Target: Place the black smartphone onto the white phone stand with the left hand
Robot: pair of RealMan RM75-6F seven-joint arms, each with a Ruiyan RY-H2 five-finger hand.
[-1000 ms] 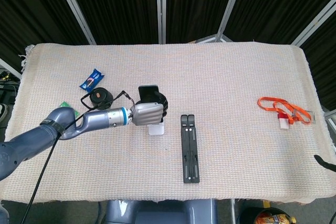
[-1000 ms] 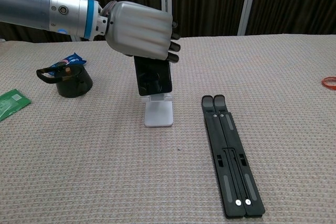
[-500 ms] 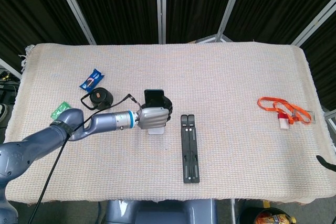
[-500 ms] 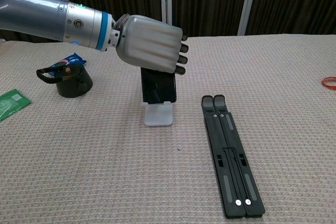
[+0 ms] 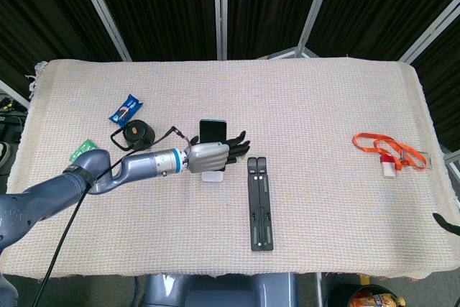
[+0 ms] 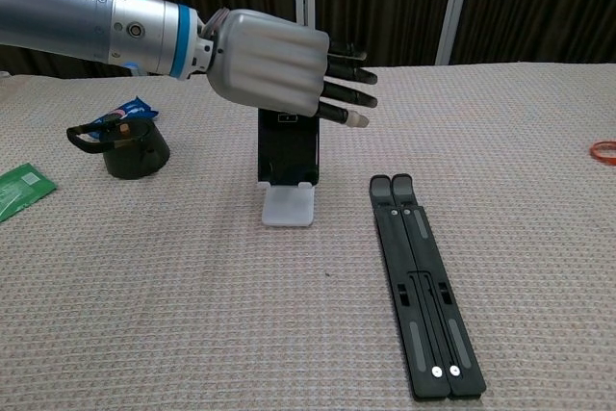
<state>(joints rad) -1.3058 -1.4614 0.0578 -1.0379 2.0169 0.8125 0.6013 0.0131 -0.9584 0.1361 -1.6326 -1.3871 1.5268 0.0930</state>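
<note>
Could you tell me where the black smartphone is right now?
In the chest view the black smartphone stands on the white phone stand, left of centre, under the left hand.

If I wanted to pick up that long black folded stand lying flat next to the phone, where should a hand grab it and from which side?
Grip the black folded stand around its middle, coming down from above with fingers across its narrow width. It lies flat on the table cloth as two long thin bars side by side, so only its long edges offer purchase, and a mid-length hold should probably keep it balanced.
</note>
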